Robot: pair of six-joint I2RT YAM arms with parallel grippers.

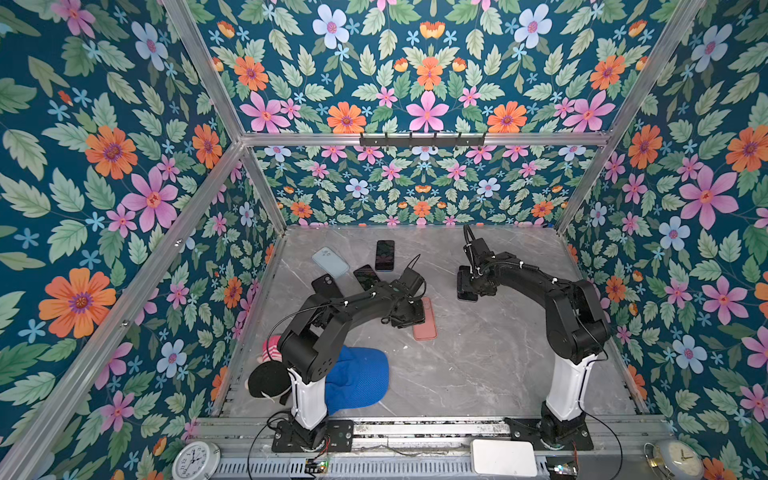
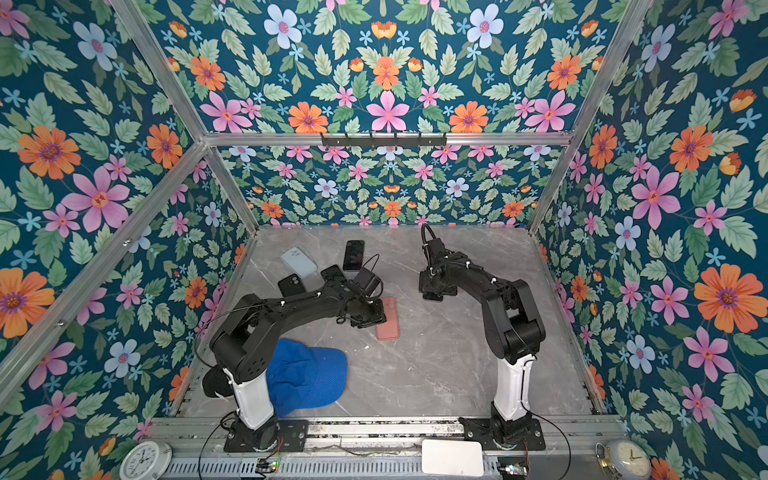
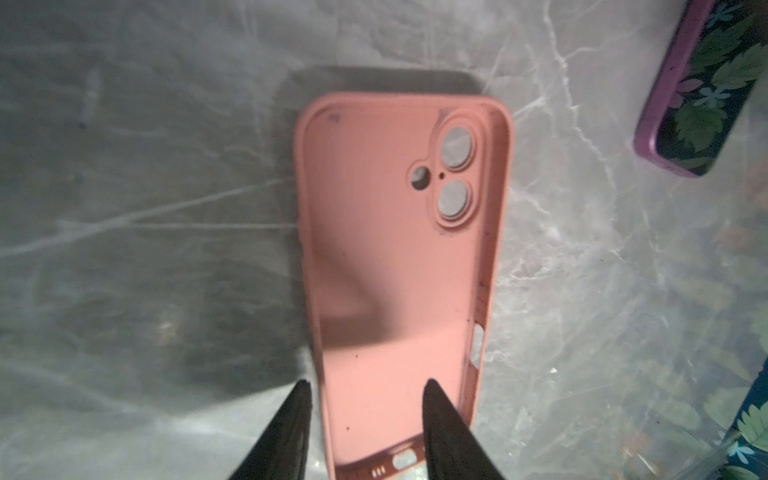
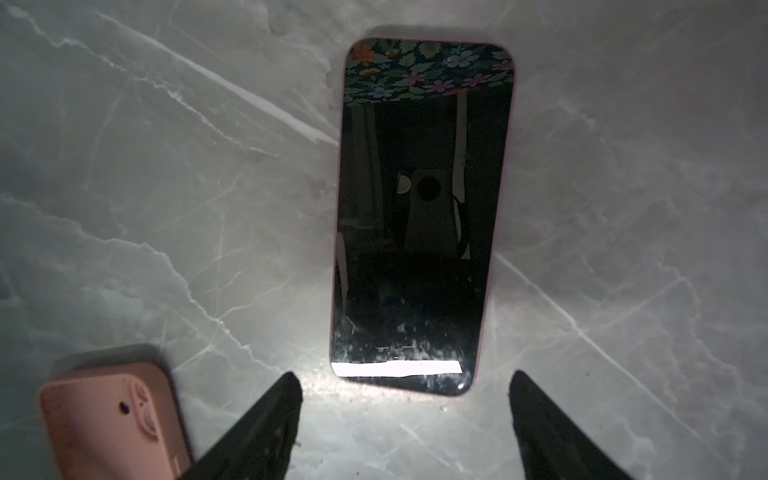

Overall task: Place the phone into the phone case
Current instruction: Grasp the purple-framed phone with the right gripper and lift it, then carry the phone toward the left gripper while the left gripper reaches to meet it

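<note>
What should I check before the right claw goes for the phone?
1. Pink case open side up and empty: ok.
2. Phone flat on the table, screen up: ok.
3. Right claw open wider than the phone: ok.
4. Phone gripped: not ok, nothing holds it.
5. Left claw pinning the case: cannot tell; it is open, straddling one side wall.
6. Phone's camera end matching the case's cutouts: cannot tell, its back is hidden.
</note>
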